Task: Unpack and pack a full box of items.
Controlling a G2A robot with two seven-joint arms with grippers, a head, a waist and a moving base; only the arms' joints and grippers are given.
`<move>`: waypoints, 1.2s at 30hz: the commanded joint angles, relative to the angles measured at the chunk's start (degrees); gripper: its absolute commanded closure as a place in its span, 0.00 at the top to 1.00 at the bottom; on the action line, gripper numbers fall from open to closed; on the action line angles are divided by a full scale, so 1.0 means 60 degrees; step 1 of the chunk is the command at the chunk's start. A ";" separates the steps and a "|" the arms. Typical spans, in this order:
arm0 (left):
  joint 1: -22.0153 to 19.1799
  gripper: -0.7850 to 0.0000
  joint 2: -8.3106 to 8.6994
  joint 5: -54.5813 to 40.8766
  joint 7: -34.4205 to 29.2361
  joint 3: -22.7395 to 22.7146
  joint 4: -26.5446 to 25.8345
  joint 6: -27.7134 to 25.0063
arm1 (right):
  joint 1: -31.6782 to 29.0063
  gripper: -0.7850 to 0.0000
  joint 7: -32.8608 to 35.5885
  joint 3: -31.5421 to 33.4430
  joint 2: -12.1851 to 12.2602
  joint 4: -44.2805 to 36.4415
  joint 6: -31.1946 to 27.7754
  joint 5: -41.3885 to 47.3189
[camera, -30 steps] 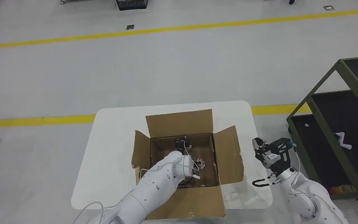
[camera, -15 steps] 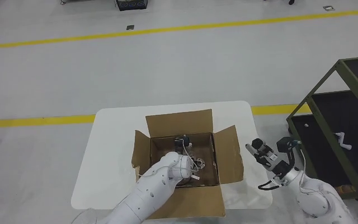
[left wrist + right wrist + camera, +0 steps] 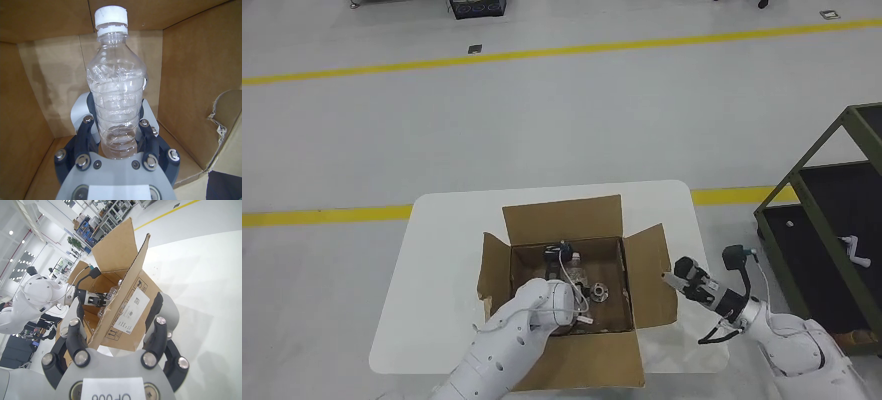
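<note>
My left gripper [image 3: 116, 113] is pinching the clear plastic bottle [image 3: 115, 79] low on its ribbed body. 1 pad sits on each side, and the white cap points away from the wrist toward the far wall of the cardboard box [image 3: 181, 75]. I judge that a grip near the base leaves the neck free, but it makes a long lever, so the bottle could swing if the walls are brushed. The bottle is inside the box, above its floor and touching none of the walls I can see.

From above, the left arm comes in over the near flap. Its forearm slopes down into the opening and the wrist is turned toward the back flap [image 3: 562, 215]. The right wrist view shows that gripper tilted down into the box, with the bottle held at its fingertips. What looks like a metal flange lies lower in the box.

My right gripper [image 3: 120, 302] is spread wide and holds nothing. It hangs just beside the right flap [image 3: 652, 270], over the white table [image 3: 442, 280], and the flap's torn corner shows between its 2 fingers. I read that as readiness to steady the flap, with the forearm angled in from the table's right edge.
</note>
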 commanded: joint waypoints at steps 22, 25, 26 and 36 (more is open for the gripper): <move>0.0278 0.00 -0.0036 0.0124 0.0105 -0.0261 -0.0240 0.0044 | 0.0617 0.00 0.0031 -0.0896 -0.0098 0.0363 0.0679 -0.0370; 0.0253 0.00 -0.0052 0.0224 0.0164 -0.0242 -0.0136 0.0075 | 0.0617 0.00 0.0031 -0.0896 -0.0098 0.0363 0.0679 -0.0370; 0.0250 0.00 -0.0062 0.0228 0.0165 -0.0227 -0.0097 0.0071 | 0.0617 0.00 0.0031 -0.0896 -0.0098 0.0363 0.0679 -0.0370; 0.0131 0.00 -0.0133 0.0228 0.0174 -0.0237 -0.0014 0.0006 | 0.0532 0.00 -0.0542 -0.0790 -0.0122 0.0134 0.1091 -0.0390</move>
